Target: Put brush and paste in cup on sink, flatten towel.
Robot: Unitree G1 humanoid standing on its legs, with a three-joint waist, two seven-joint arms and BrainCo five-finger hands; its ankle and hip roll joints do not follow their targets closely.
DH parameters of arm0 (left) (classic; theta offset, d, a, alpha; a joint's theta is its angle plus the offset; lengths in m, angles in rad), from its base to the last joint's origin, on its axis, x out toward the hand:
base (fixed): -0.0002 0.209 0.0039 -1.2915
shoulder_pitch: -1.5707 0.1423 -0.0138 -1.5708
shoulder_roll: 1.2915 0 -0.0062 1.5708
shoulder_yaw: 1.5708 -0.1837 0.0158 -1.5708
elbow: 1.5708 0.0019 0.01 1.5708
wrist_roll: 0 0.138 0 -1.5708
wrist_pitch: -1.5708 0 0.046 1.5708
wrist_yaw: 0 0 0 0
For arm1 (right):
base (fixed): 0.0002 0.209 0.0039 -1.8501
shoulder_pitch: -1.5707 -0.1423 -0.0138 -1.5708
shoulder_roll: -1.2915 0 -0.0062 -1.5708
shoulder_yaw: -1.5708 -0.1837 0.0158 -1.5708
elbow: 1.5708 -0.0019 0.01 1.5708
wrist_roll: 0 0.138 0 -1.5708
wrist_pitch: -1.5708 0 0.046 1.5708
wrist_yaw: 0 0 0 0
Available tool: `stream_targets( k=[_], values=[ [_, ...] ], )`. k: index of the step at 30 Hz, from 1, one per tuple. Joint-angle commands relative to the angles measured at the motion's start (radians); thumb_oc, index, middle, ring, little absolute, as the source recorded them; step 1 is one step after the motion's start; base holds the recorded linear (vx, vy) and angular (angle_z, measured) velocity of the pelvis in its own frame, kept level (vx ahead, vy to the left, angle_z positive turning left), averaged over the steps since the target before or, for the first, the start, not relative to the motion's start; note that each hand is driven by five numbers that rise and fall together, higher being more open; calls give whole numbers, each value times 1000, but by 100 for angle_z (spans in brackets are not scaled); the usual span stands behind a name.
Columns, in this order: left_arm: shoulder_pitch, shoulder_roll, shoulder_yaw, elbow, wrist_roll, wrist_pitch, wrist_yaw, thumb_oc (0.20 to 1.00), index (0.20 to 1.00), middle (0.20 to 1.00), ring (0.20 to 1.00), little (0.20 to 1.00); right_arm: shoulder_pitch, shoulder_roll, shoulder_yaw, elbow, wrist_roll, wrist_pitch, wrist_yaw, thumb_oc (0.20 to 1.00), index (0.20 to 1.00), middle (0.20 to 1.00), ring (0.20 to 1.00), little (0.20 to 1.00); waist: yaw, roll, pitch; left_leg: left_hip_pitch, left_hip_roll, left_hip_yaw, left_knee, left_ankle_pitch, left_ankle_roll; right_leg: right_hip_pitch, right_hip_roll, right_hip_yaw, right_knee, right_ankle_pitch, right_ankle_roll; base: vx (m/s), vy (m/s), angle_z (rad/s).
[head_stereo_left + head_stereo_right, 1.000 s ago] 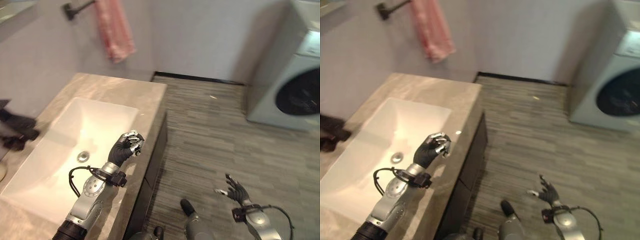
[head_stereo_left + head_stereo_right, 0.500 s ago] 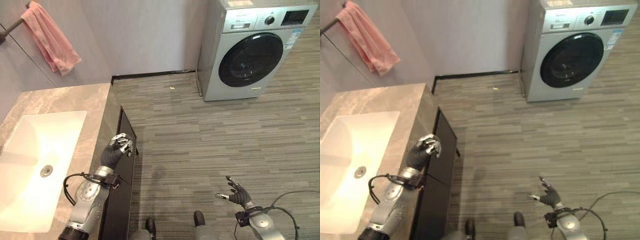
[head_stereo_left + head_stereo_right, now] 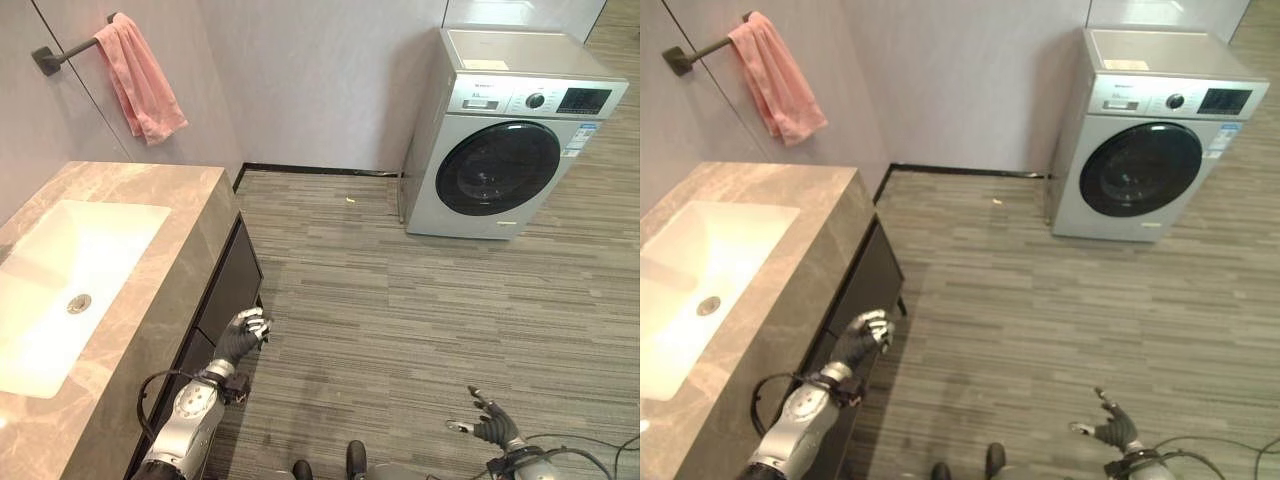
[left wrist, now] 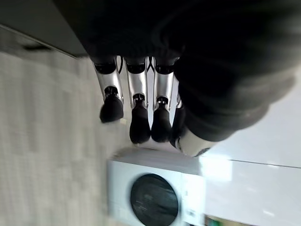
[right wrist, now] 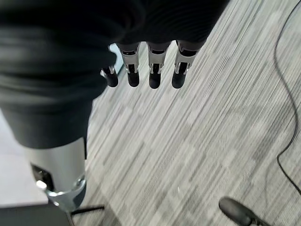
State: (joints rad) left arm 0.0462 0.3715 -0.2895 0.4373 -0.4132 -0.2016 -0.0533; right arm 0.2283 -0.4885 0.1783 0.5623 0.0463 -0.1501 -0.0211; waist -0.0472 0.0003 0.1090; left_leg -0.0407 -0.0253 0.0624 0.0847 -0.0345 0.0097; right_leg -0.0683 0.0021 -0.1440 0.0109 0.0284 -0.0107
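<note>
A pink towel (image 3: 145,75) hangs bunched over a dark wall bar (image 3: 55,55) above the far end of the marble counter (image 3: 170,240). A white sink basin (image 3: 70,270) is set into that counter. My left hand (image 3: 243,336) hangs below the counter's edge, beside the dark cabinet front (image 3: 225,295), fingers (image 4: 136,113) relaxed and holding nothing. My right hand (image 3: 490,428) is low over the wooden floor, fingers (image 5: 155,70) spread and empty.
A silver washing machine (image 3: 510,130) with a round dark door stands against the far wall on the right. Grey plank floor (image 3: 400,290) stretches between it and the cabinet. A black skirting strip runs along the wall.
The camera has swung away from the sink, so the whole picture shifted. My left hand has dropped from above the counter to beside the cabinet front. The right hand stays low.
</note>
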Motion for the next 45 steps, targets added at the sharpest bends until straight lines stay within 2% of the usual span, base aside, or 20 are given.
stream_targets(
  k=[1, 2, 5, 9, 12, 14, 17, 18, 20, 25, 29, 36, 38, 39, 40, 43, 45],
  values=[
    [12, 19, 31, -13, 89, -4, 33, 1000, 1000, 1000, 1000, 1000, -55, -12, -19, -4, 24, -26, -10, 1000, 1000, 1000, 1000, 1000, 15, -27, 5, -1, 0, 10, 2, -2, -21, 78, -48, 62, 16, -20, 124, 83, 123, 1],
    [24, 13, 23, 59, 184, 3, 47, 1000, 1000, 1000, 1000, 1000, -58, 1, -10, 27, 9, -21, -11, 1000, 1000, 1000, 1000, 1000, 16, -19, -3, 29, -3, 8, -49, 5, -14, 75, -48, 66, 19, -20, 132, 67, 102, -3],
    [32, 3, 21, 115, 228, 5, 66, 1000, 1000, 1000, 1000, 1000, -59, 9, -5, 31, 7, -21, -12, 1000, 1000, 1000, 1000, 1000, 20, -16, -8, 43, -3, 15, -77, 12, -11, 72, -48, 69, 20, -19, 137, 44, 68, -14],
    [10, -60, 23, 376, 348, 31, 134, 1000, 1000, 1000, 1000, 1000, -87, 55, 23, 132, 39, -23, -24, 1000, 1000, 1000, 1000, 1000, 28, -5, -27, 75, -2, 32, -131, 26, -7, 76, -52, 78, -7, -11, 143, 40, 59, -21],
    [2, -78, 33, 430, 347, 35, 153, 1000, 1000, 1000, 1000, 1000, -92, 72, 32, 174, 60, -22, -28, 1000, 1000, 1000, 1000, 1000, 29, -5, -28, 81, 0, 30, -129, 25, -10, 84, -52, 76, -14, -14, 141, 20, -20, -7],
    [-46, -99, 29, 506, 358, 46, 185, 1000, 1000, 1000, 1000, 1000, -130, 108, 50, 286, 132, -17, -23, 1000, 1000, 1000, 1000, 1000, 28, -11, -27, 81, 10, 22, -99, 14, -19, 95, -46, 68, -4, -31, 128, -18, -125, 6],
    [-55, -97, 36, 492, 325, 45, 194, 1000, 1000, 1000, 1000, 1000, -139, 121, 48, 312, 196, -17, -3, 1000, 1000, 1000, 1000, 1000, 23, -18, -11, 61, 12, 13, -1, -20, -26, 89, -38, 57, 69, -74, 114, -65, -139, 7],
    [-69, -91, 27, 443, 284, 43, 193, 1000, 1000, 1000, 1000, 1000, -157, 111, 45, 301, 259, -18, 20, 1000, 1000, 1000, 1000, 1000, 21, -26, 43, -19, 21, 8, 186, -81, -37, 18, -41, 35, 247, -134, 104, -161, -157, 11],
    [-80, -97, 18, 434, 267, 43, 191, 1000, 1000, 1000, 1000, 1000, -172, 119, 30, 340, 288, -19, 13, 1000, 1000, 1000, 1000, 1000, 21, -30, 63, -57, 33, 5, 283, -126, -37, -18, -52, 19, 338, -164, 104, -98, -121, 30],
    [-108, -107, 20, 482, 250, 41, 195, 1000, 1000, 1000, 1000, 1000, -215, 136, 29, 396, 306, -23, -9, 1000, 1000, 1000, 1000, 1000, 8, -24, 58, -49, 47, 24, 298, -137, -33, -17, -44, 45, 352, -174, 98, 9, -25, 9],
    [-129, -112, 32, 538, 240, 40, 196, 1000, 1000, 1000, 1000, 1000, -234, 142, 61, 407, 285, -21, -1, 1000, 1000, 1000, 1000, 1000, -11, -31, 64, -22, 55, 50, 274, -134, -34, -8, -31, 77, 350, -171, 86, 35, -41, -27],
    [-113, -121, 47, 554, 216, 36, 192, 1000, 1000, 1000, 1000, 1000, -214, 134, 40, 381, 310, -28, -3, 1000, 1000, 1000, 1000, 1000, -37, -32, 76, -6, 72, 66, 185, -86, -46, -26, -10, 107, 318, -159, 76, 54, -95, -15],
    [-113, -117, 47, 558, 219, 33, 188, 1000, 1000, 1000, 1000, 1000, -185, 124, 27, 360, 314, -30, 0, 1000, 1000, 1000, 1000, 1000, -41, -38, 80, -34, 74, 55, 217, -33, -68, -6, -9, 105, 281, -150, 71, 125, -167, -6],
    [-118, -113, 42, 561, 219, 29, 186, 1000, 1000, 1000, 1000, 1000, -160, 112, 11, 343, 313, -32, 0, 1000, 1000, 1000, 1000, 1000, -47, -43, 94, -92, 70, 58, 319, 16, -90, 15, -20, 92, 257, -137, 63, 138, -173, 8],
    [-124, -113, 39, 564, 219, 29, 190, 1000, 1000, 1000, 1000, 1000, -158, 110, 9, 351, 308, -31, -3, 1000, 1000, 1000, 1000, 1000, -47, -44, 102, -110, 69, 67, 329, 33, -95, 27, -27, 84, 249, -134, 62, 143, -125, 22],
    [-128, -114, 49, 576, 217, 26, 196, 1000, 1000, 1000, 1000, 1000, -160, 106, 5, 367, 282, -28, -18, 1000, 1000, 1000, 1000, 1000, -47, -22, 104, -158, 44, 103, 201, 18, -71, 59, -32, 79, 205, -131, 76, 197, 1, 15],
    [-123, -118, 51, 582, 230, 27, 201, 1000, 1000, 1000, 1000, 1000, -163, 109, 6, 379, 266, -28, -31, 1000, 1000, 1000, 1000, 1000, -36, -2, 104, -201, 49, 124, 95, 89, -67, 97, -16, 95, 174, -134, 82, 284, 49, 20]
  ],
)
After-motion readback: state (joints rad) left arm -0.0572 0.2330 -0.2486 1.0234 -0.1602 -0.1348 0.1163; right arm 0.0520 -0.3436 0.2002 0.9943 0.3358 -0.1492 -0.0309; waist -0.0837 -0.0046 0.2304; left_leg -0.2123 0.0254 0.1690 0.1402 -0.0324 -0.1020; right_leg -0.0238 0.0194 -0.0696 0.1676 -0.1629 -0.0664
